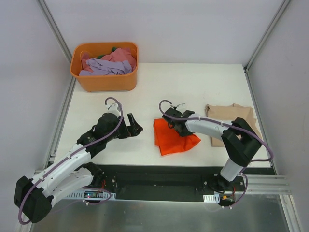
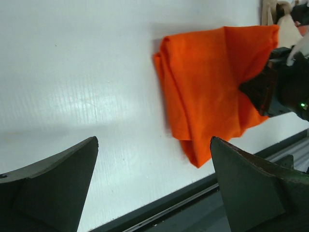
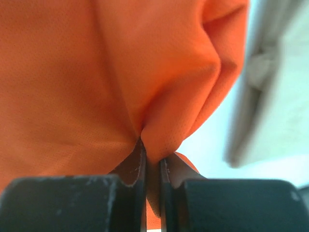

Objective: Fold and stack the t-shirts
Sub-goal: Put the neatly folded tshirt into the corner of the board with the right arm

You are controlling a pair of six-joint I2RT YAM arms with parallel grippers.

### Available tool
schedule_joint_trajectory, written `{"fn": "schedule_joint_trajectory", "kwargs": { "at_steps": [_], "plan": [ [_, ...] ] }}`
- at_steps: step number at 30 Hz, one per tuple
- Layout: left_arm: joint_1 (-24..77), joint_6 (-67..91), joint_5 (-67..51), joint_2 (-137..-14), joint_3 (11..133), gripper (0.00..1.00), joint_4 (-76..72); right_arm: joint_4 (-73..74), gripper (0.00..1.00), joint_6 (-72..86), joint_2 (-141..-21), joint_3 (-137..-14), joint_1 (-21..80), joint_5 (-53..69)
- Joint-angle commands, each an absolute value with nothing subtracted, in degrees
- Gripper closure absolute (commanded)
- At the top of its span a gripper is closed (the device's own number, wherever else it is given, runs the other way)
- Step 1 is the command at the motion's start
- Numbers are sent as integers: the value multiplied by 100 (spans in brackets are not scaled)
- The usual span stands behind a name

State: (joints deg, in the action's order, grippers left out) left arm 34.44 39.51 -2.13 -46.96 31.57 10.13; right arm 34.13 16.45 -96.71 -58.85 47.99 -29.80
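A folded bright orange t-shirt (image 1: 175,139) lies near the table's front middle. My right gripper (image 1: 172,123) is shut on a pinched fold of its cloth; in the right wrist view the jaws (image 3: 152,155) clamp orange fabric (image 3: 72,72) between them. A folded tan t-shirt (image 1: 231,122) lies to the right, blurred in the right wrist view (image 3: 270,96). My left gripper (image 1: 133,126) hovers open just left of the orange shirt, nothing between its fingers (image 2: 154,142); it sees the orange shirt (image 2: 207,92) ahead. Lilac (image 1: 104,67) and pink (image 1: 120,55) shirts fill the tub.
A rigid orange plastic tub (image 1: 104,83) stands at the back left corner. The table's dark front edge (image 2: 159,203) runs just below the left gripper. Grey frame rails border both sides.
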Motion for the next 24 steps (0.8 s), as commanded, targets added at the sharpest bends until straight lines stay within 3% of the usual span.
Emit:
{"fn": "schedule_joint_trajectory", "kwargs": {
  "at_steps": [1, 14, 24],
  "plan": [
    [3428, 3920, 403, -4632, 3129, 1, 1292, 5218, 100, 1424, -9422, -6416, 4799, -4937],
    [3384, 3920, 1151, -4377, 3050, 1, 1749, 6951, 100, 1406, -9088, -6811, 4439, -7057],
    [3375, 3920, 1389, -4201, 3032, 1, 1872, 6136, 100, 161, -8026, -6847, 4070, -6681]
  ]
}}
